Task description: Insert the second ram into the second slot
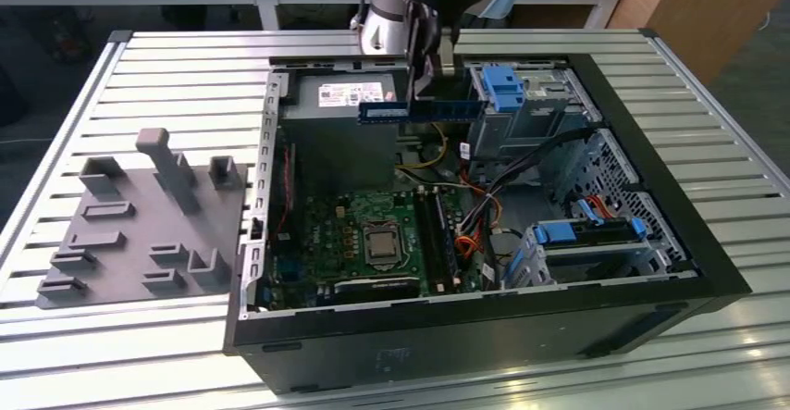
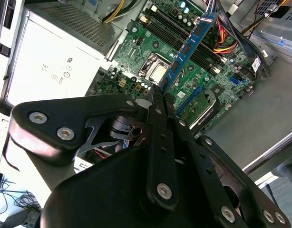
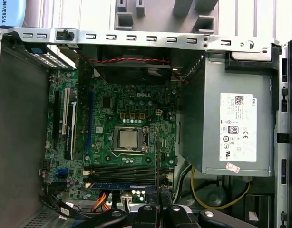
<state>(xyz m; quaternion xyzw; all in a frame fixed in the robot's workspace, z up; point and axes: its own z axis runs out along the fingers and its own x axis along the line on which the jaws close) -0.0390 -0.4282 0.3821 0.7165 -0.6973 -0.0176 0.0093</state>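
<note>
The second ram [image 1: 401, 110], a thin blue stick with a white label, hangs level above the open computer case [image 1: 691, 243]. My gripper [image 1: 428, 95] is shut on its upper edge near the middle. In the second wrist view the black fingers [image 2: 155, 123] pinch the ram [image 2: 186, 52], which reaches out over the green motherboard [image 2: 136, 80]. The first wrist view has the ram [image 3: 156, 156] edge-on as a thin line running out from the gripper [image 3: 158, 209], crossing the row of dark memory slots [image 3: 122, 171]. The slots [image 1: 441, 239] lie well below the ram.
A grey power supply [image 1: 339, 95] sits at the far end of the case, beyond the ram's labelled end. Light-blue drive-bay clips [image 1: 504, 86] and a lower one [image 1: 574, 234] stand at the exterior view's right, with loose cables [image 1: 475, 216] between. A grey holder fixture [image 1: 136, 225] lies on the slatted table.
</note>
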